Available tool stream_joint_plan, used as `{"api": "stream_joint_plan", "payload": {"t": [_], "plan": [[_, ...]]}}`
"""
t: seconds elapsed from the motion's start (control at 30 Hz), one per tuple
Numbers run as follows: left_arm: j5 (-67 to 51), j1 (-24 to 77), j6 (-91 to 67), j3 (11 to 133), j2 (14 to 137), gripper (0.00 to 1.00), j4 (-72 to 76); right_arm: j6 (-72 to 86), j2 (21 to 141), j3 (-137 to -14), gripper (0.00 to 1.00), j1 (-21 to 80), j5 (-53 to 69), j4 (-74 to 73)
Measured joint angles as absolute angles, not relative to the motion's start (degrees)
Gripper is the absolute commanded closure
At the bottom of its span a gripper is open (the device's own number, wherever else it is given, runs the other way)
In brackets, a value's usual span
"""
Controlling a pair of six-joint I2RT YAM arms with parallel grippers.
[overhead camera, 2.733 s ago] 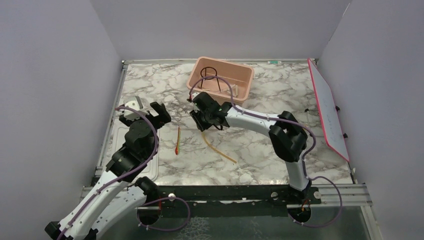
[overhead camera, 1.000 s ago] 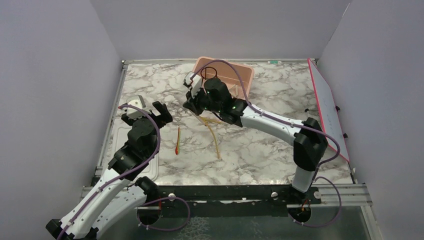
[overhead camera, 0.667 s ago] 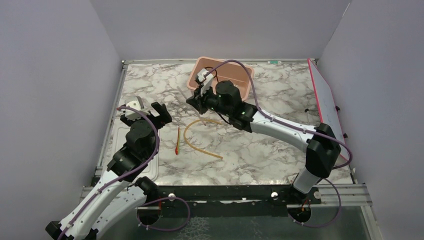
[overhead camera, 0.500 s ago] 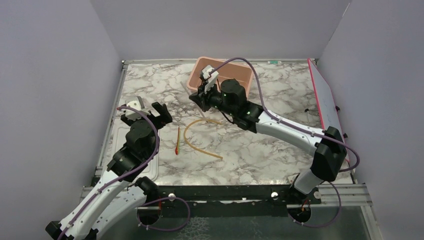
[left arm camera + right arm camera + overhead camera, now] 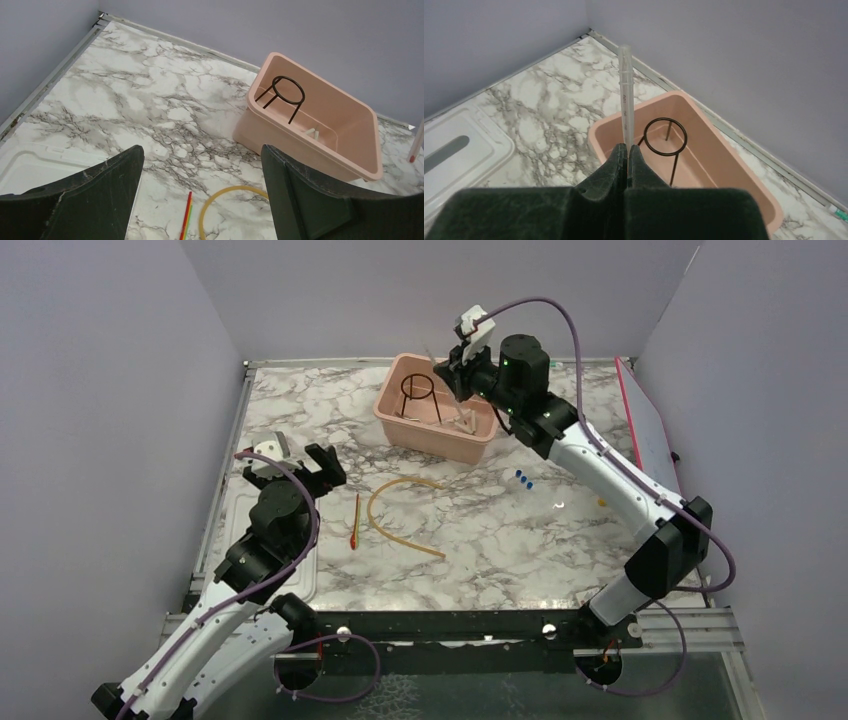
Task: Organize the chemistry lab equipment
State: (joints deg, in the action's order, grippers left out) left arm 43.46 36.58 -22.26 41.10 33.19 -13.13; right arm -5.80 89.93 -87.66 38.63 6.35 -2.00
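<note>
Top view, with both wrist views. The marbled worktop point(image 5: 560, 550) carries the pink tub point(image 5: 432, 440) at 12 o'clock, close to the far edge. Inside the tub, the black wire ring stand point(image 5: 296, 111) is seen upright on its legs at the 9 o'clock end. A few small pale pieces point(image 5: 311, 132) lie on the tub floor toward 3 o'clock; what they are cannot be told.

The right tool point(image 5: 626, 150) is raised above the 3 o'clock end of the tub. Its fingers are pressed together on a thin translucent tube point(image 5: 625, 95), which projects straight out past the fingertips.

The left tool point(image 5: 200, 200) is held over the worktop at 9 o'clock. Its two fingers are spread wide, and nothing is held between them.

The curved tan rubber tube point(image 5: 372, 515) lies loose on the worktop near the centre, at 6 o'clock from the tub and apart from it. The thin red-orange rod point(image 5: 355, 520) lies just beside the tube at its 9 o'clock, between it and the left tool. Tiny blue pieces point(image 5: 524, 478) rest at 3 o'clock from the tube, well apart from it.

A flat white lid point(image 5: 30, 160) lies at the 9 o'clock edge, partly under the left arm. A white board with a red edge point(image 5: 660, 460) leans at the 3 o'clock side.
</note>
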Motion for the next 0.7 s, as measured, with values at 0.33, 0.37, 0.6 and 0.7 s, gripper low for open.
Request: {"api": "stream_joint_plan", "payload": {"t": [0.33,0.37,0.6,0.7], "plan": [[42.8,36.3,-21.3,40.2,35.2,0.11,-12.8,-12.3,104.0,-97.8,0.99,30.0,17.6,-9.5],[42.8,36.3,-21.3,40.1,35.3,0.11,-12.8,-12.9,105.8,-99.1,0.99,29.6,18.9,-10.5],[42.4,36.0,-21.1,39.4,36.5,0.11,-11.8,-17.3,115.9,-106.5,0.99,28.4,26.0,-17.0],[41.9,35.9,-21.0,39.4,37.2,0.11,-11.6,-19.1,118.9,-108.2,0.97,28.4,27.9,-19.9]]}}
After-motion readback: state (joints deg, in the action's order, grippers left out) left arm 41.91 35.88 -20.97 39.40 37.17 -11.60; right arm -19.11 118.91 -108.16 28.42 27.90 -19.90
